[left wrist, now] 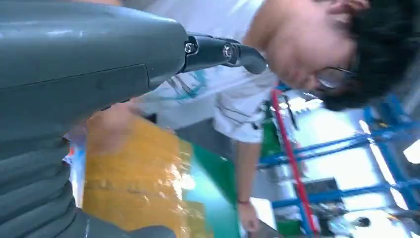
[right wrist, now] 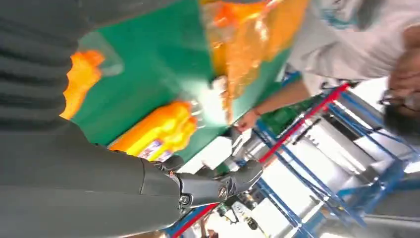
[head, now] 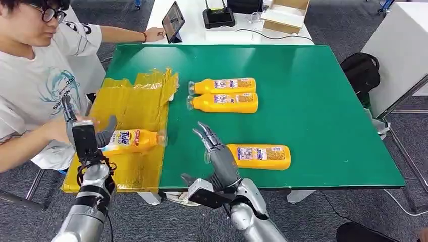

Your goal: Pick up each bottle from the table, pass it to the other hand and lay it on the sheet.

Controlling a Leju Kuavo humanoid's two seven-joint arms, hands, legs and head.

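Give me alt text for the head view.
The robot's open left hand hovers by an orange bottle on a yellow sheet on a green table. Its open right hand hovers beside another; two more lie farther back. A person sits alongside.

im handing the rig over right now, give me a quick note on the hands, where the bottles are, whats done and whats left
Left hand is open and empty, near a Tide bottle on the yellow sheet.
Right hand is open, fingers apart, over the green table near the lone bottle.
Two bottles lie side by side on the table beside the sheet, not on it.
A person sits beside the sheet, an arm close to the left hand.
Done: one bottle lies on the sheet.
Left: lay down the other three.
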